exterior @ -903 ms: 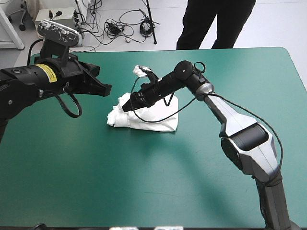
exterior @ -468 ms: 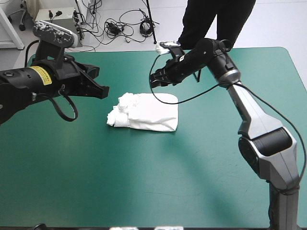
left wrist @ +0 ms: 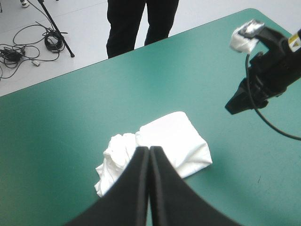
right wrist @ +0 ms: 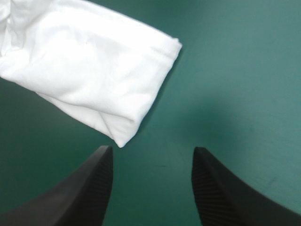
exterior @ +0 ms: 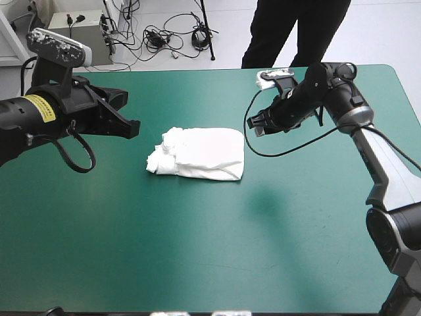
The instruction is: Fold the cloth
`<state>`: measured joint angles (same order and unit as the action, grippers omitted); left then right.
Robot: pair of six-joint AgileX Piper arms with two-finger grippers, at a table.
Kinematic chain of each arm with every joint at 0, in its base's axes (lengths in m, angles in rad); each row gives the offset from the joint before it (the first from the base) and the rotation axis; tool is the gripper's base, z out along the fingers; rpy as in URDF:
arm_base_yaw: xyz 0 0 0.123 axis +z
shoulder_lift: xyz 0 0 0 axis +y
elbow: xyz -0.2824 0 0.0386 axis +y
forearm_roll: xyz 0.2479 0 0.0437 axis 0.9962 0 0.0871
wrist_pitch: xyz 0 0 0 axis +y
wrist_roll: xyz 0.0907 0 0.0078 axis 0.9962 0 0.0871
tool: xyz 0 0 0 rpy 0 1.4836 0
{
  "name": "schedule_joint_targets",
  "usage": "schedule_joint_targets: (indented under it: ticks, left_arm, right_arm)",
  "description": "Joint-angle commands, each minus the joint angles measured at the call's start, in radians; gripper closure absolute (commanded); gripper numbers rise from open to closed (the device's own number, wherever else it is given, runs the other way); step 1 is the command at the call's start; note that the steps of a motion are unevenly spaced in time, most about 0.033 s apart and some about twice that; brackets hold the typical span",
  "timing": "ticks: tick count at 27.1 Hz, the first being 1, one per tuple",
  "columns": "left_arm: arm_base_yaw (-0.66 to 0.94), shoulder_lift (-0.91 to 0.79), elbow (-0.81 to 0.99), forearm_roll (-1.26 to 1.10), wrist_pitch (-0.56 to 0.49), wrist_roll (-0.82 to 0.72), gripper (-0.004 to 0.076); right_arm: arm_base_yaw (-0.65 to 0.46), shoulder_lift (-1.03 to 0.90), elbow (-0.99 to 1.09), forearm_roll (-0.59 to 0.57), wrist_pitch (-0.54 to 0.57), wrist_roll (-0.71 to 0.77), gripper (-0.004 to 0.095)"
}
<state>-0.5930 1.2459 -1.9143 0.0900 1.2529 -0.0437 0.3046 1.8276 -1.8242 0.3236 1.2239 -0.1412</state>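
T-shirt (exterior: 204, 155) status, high view: the garment lies as a folded white bundle slightly left of frame centre on the teal-green table (exterior: 197, 250), smooth on its right-hand portion and bunched into a crumpled lump at its left end. The left gripper (exterior: 133, 125) hangs at centre left of the frame, near that crumpled end but apart from it, with its black fingers brought together to a point. The right gripper (exterior: 256, 129) hangs right of centre in the upper half, just beside the bundle's right edge and clear of it. Left wrist view: the left gripper (left wrist: 149, 149) shows both fingers meeting in one arch with nothing between them; the T-shirt (left wrist: 174, 141) lies ahead of and below the tips, and the right gripper (left wrist: 233, 106) appears farther off, well apart from the cloth. Right wrist view: the right gripper (right wrist: 153, 150) has its fingers (right wrist: 101, 188) about half open over bare cover; the T-shirt (right wrist: 89, 66) lies ahead of them and to one side, with only a folded corner near one fingertip. Assessment: folding appears essentially complete and neither gripper holds cloth. The next move likely calls for the right gripper taking hold of the bundle's right edge.
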Motion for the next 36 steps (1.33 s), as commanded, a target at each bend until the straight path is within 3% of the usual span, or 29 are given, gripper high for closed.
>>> schedule_joint_targets:
  ticks: [1,21,23,25,26,27,28,33,34,36]
  left_arm:
    - [-0.003,-0.022,-0.024,0.000,0.035,-0.008,0.0733]
    - [-0.003,-0.022,-0.024,-0.015,0.035,-0.021,0.0733]
    - [-0.003,-0.022,-0.024,-0.015,0.035,-0.023,0.0733]
    - [-0.003,-0.022,-0.024,-0.024,0.035,-0.023,0.0733]
    - [-0.003,-0.022,-0.024,-0.027,0.035,-0.025,0.0733]
    - [-0.003,-0.022,-0.024,-0.027,0.035,-0.029,0.0733]
    - [-0.003,-0.022,-0.024,-0.029,0.035,-0.030,0.0733]
    - [-0.003,-0.022,-0.024,-0.021,0.035,-0.032,0.0733]
    - [-0.003,-0.022,-0.024,-0.018,0.035,-0.035,0.0733]
    - [-0.003,-0.022,-0.024,-0.018,0.035,-0.037,0.0733]
  right_arm:
    - [-0.005,-0.011,0.043,0.127,-0.104,-0.061,0.0348]
    - [-0.005,0.287,0.048,0.374,-0.172,-0.182,0.0348]
    - [-0.005,0.297,0.048,0.373,-0.172,-0.186,0.0404]
    - [-0.005,0.299,0.052,0.362,-0.172,-0.193,0.0526]
    - [-0.005,0.301,0.052,0.352,-0.169,-0.193,0.0618]
    - [-0.005,0.301,0.052,0.325,-0.165,-0.193,0.0818]
    - [-0.005,0.301,0.052,0.305,-0.162,-0.190,0.0933]
    - [-0.005,0.270,0.052,0.094,-0.115,-0.131,0.0922]
    - [-0.013,0.239,0.055,-0.004,-0.109,-0.101,0.0922]
    - [-0.064,0.186,0.059,-0.080,-0.060,-0.084,0.0922]
